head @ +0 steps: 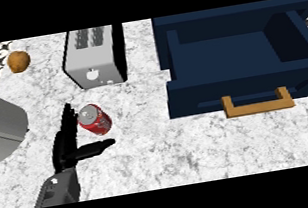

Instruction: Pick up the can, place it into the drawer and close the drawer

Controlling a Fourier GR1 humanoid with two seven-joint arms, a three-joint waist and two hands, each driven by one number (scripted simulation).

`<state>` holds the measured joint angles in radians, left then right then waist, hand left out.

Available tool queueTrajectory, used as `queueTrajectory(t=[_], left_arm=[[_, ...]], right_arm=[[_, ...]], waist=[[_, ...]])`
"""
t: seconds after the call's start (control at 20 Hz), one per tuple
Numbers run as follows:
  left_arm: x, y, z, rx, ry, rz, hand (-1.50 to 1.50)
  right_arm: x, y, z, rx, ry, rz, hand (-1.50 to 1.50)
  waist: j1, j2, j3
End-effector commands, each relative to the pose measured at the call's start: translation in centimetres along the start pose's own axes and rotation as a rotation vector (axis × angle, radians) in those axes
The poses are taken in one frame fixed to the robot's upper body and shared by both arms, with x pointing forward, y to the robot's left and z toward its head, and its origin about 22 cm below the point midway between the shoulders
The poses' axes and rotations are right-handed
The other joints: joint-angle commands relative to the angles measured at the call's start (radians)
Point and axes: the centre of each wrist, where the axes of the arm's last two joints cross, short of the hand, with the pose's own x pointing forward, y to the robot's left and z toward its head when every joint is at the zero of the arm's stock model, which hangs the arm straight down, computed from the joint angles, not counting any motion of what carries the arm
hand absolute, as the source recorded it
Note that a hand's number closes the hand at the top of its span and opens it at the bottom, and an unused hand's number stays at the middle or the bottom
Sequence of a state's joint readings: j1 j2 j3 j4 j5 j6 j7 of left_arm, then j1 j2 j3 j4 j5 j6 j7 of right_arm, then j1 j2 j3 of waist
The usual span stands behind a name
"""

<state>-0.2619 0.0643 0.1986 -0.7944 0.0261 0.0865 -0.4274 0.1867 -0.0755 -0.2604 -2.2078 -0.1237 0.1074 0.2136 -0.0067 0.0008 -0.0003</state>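
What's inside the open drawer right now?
Only bare dark blue floor and walls show inside the drawer; no object is visible there. Its far corners are too dark to check. The red can lies on the counter beside the left hand.

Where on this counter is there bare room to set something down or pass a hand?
Bare counter spans the front, below the can and drawer handle. A narrow strip runs between toaster and drawer. Crowded at the can, robot hand beside it.

Red can (94, 119), navy drawer (242, 51) with tan handle (257, 102), silver toaster (94, 60) — grey-mottled white counter (193, 145) — black left hand (70, 147)
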Motion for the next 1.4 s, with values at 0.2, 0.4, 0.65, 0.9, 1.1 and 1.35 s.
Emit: queueTrajectory(t=[0.2,0.4,0.65,0.9,1.1,1.35], left_arm=[[-1.6,-0.9,-2.0,-0.025,0.006,-0.003,-1.50],[-0.8,0.1,-3.2,-0.025,-0.034,-0.014,-1.50],[-0.5,-1.8,-3.6,-0.143,-0.019,0.023,-1.50],[0.4,-2.2,-4.9,-0.182,-0.032,0.076,1.50],[0.7,-3.3,-5.0,-0.240,-0.067,0.110,1.50],[0.9,-2.7,-5.4,-0.228,-0.090,0.140,1.50]], right_arm=[[1.3,0.7,-1.9,0.011,-0.009,0.007,-1.50],[1.2,-1.5,-0.6,0.013,-0.017,0.004,-1.50],[1.3,0.3,-0.7,-0.022,-0.013,0.010,-1.50],[0.9,0.4,-1.2,-0.005,-0.020,-0.001,-1.50],[2.9,-0.1,-0.8,-0.004,-0.021,0.016,-1.50],[0.9,-1.5,-2.3,-0.004,-0.026,0.028,-1.50]], waist=[[-0.004,0.002,-0.001],[-0.008,0.003,-0.001],[-0.006,0.002,0.000],[-0.014,0.006,-0.001],[-0.013,0.004,-0.001],[-0.014,0.007,-0.001]])
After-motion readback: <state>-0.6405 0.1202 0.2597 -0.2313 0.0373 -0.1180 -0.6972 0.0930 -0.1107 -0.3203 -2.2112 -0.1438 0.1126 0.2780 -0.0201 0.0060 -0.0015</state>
